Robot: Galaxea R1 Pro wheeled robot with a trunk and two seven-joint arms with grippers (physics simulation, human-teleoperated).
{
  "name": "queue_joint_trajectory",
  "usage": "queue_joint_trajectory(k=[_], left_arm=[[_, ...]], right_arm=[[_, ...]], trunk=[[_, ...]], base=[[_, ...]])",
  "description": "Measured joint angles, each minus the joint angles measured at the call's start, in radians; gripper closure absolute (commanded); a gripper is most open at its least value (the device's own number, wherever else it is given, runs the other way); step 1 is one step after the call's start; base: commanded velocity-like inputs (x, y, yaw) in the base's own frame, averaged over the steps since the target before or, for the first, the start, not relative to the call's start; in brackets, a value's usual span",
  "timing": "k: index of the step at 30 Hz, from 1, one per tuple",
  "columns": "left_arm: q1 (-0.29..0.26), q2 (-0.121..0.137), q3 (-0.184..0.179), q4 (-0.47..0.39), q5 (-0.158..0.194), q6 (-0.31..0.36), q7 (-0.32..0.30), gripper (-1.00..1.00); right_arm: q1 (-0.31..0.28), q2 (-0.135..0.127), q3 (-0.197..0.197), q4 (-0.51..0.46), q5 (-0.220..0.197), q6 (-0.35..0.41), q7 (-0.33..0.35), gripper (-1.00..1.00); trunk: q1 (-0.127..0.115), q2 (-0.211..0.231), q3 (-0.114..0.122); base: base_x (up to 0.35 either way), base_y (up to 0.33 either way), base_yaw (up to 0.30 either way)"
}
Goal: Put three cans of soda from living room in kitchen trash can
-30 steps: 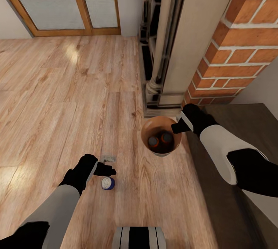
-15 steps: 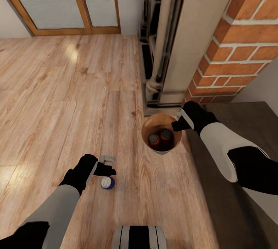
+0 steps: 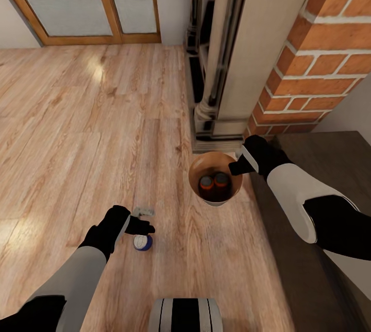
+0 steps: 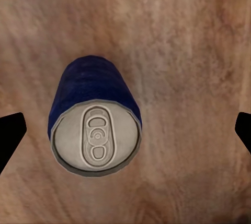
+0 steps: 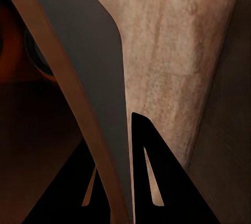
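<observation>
I count 3 soda cans. 2 orange cans (image 3: 213, 183) stand upright side by side inside the trash can (image 3: 198, 188), silvery tops up. The 1 dark blue can (image 3: 142, 242) stands upright on the wood-plank floor (image 3: 77, 131), well apart from the bin and close to my base.

There is 1 trash can, and my right gripper (image 3: 236, 167) has it by the rim: on the right wrist view the fingers (image 5: 149, 172) sit closed on either side of the bin's wall (image 5: 89, 78), brown inner face on one side and grey outer face on the other. The bin looks lifted above the floor, just in front of the fireplace surround (image 3: 216, 64).

My left gripper (image 3: 147, 227) hangs just above and beside the blue can. On the left wrist view the can (image 4: 95, 117) sits between the 2 fingers (image 4: 10, 135), which are spread wide at the frame edges and touch nothing.

Around it: the red brick chimney (image 3: 319, 53) rises to the right, a dark worktop (image 3: 309, 270) lies under my right arm, and wood-framed glass doors (image 3: 87, 7) stand at the far wall. Something small and grey shows by the left hand; I cannot tell what it is.
</observation>
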Motion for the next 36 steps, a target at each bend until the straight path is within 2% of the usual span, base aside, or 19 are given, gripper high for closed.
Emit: queue_joint_trajectory(k=[15,25,36], left_arm=[[0.0,0.001,0.0,0.0,0.0,0.001,-0.001,-1.0],[0.0,0.001,0.0,0.0,0.001,0.013,-0.002,-1.0],[0.001,0.001,0.0,0.0,0.001,0.014,-0.002,-1.0]], right_arm=[[-0.038,0.009,0.0,0.021,0.001,0.0,-0.001,1.0],[-0.041,0.007,-0.001,0.026,0.001,0.0,0.0,1.0],[-0.041,0.007,0.0,0.025,0.003,0.0,-0.001,1.0]], trunk=[[0.0,0.0,-0.021],[0.038,-0.07,-0.067],[0.038,-0.07,-0.084]], base=[[0.0,0.0,0.0],[0.0,0.0,0.0],[0.0,0.0,0.0]])
